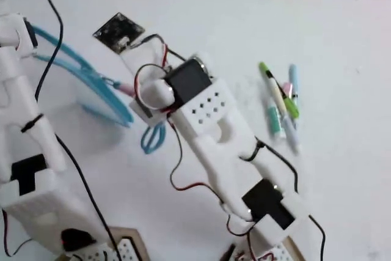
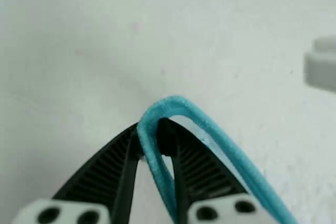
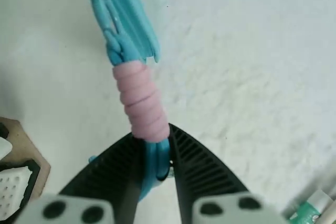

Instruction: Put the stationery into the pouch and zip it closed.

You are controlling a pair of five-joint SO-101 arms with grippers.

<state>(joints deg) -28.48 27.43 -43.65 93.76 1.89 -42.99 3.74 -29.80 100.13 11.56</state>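
The pouch (image 1: 91,79), clear with a blue rim, lies at the table's left. My left gripper (image 1: 33,33) is at its far left end, shut on the blue rim (image 2: 210,127), which is pinched between the fingertips of the left gripper (image 2: 156,129). My right gripper (image 1: 131,90) is at the pouch's right end, shut on the pink zipper pull (image 3: 139,98), just below the blue slider (image 3: 113,22). A blue cord loop (image 1: 153,137) lies under the right arm. Several pens (image 1: 281,99) lie loose on the table to the right, outside the pouch.
A black square camera board is mounted on the right arm's wrist. Wooden arm bases (image 1: 125,242) sit at the near edge, with cables trailing from both arms. White table (image 1: 342,41) stretches out to the right of the pens.
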